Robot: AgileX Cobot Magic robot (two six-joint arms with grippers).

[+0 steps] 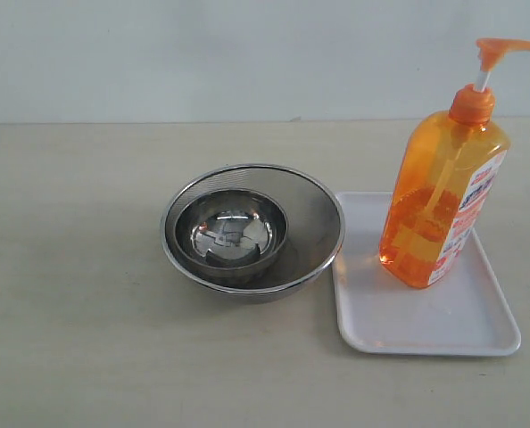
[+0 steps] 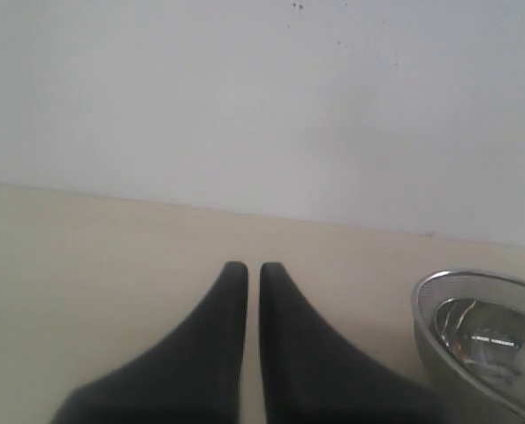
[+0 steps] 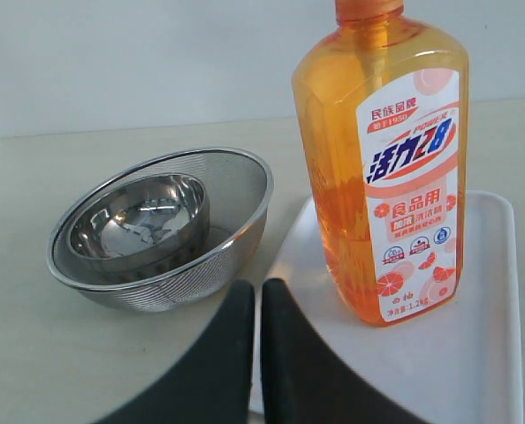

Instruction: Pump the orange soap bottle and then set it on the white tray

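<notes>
The orange soap bottle [image 1: 443, 201] stands upright on the white tray [image 1: 426, 325], just ahead of the right gripper [image 3: 256, 288], with its label turned toward that gripper and its pump head raised on the white stem. The tray lies flat on the pale table [image 1: 69, 312]. The right gripper's tips are short of the tray, close to the bottle but apart from it. Ahead of the same gripper, on the opposite side from the bottle, a steel mesh bowl [image 1: 317, 223] sits with a smaller polished bowl [image 1: 231, 234] nested inside; its rim is just beside the tray's edge. Nothing stands between the right gripper and the bottle. Its two black fingers [image 3: 218, 353] are pressed together with only a thin slit between them, and they grip nothing. The left gripper [image 2: 254, 269] is held raised and level over bare tabletop, pointing toward the white wall [image 2: 262, 106], its fingers likewise drawn together and empty. The mesh bowl sits ahead of it and off toward the right arm's side, well apart from its tips. The bottle and tray cannot be seen from the left wrist.
</notes>
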